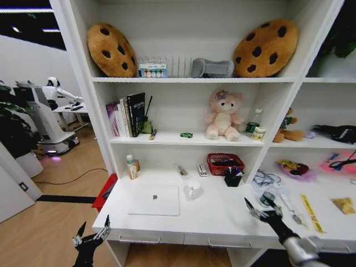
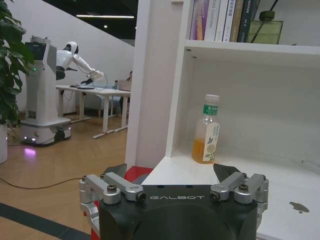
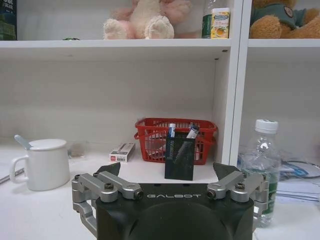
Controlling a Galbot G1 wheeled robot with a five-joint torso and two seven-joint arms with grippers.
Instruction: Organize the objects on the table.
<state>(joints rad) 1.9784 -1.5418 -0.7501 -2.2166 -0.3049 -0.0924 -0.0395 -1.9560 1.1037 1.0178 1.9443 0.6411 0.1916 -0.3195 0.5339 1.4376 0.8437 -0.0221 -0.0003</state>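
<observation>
Right now both arms hang low at the table's [image 1: 167, 222] front edge. The left gripper [image 1: 90, 238] and the right gripper [image 1: 260, 210] are wide open and hold nothing. A bit farther back, the laptop [image 1: 155, 200] lies flat. Up on the shelf sits the green toy car [image 1: 186, 134]. The tidying looks barely started.
</observation>
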